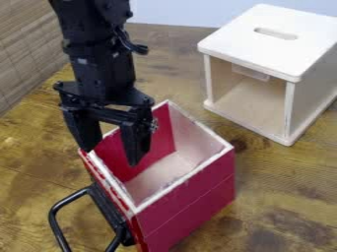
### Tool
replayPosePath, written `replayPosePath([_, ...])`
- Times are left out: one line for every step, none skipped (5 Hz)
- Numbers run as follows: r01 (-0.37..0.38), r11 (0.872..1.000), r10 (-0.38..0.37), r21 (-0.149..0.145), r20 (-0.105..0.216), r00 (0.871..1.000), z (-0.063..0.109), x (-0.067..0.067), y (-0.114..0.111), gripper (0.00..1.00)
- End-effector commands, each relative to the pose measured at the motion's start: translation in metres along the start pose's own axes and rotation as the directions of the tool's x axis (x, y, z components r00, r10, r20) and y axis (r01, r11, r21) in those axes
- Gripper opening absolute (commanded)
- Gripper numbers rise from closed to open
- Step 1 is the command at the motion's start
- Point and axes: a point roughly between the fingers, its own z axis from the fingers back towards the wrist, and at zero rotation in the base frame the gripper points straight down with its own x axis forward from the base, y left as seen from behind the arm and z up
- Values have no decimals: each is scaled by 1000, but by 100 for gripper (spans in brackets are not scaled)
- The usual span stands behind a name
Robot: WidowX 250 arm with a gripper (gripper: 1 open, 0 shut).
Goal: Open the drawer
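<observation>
Red drawer (178, 192) | beneath gripper (112, 138) | one finger inside

The drawer (171, 182) sits on the table (33, 162) toward the near side, its handle (82, 221) sticking out at the near left. The gripper (112, 133) hangs over its far left corner, one finger dipping inside. Behind and to the right, well apart, stands the wooden box (270, 64).

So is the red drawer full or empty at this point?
Looks empty: the drawer's pale inner walls show bare, with only the gripper reaching inside. Its floor is mostly hidden.
</observation>
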Motion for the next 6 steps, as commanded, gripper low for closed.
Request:
replayPosePath([37,999,-37,2,31,999,3,12,-4,100])
replayPosePath([75,997,-76,6,74,994,12,26,-10,100])
replayPosePath([83,996,-86,24,106,991,20,40,-21,100])
replayPosePath([73,997,-78,42,142,987,22,47,-23,100])
replayPosePath([46,997,-56,59,178,983,24,52,-19,100])
replayPosePath([22,997,-36,69,206,978,24,55,-16,100])
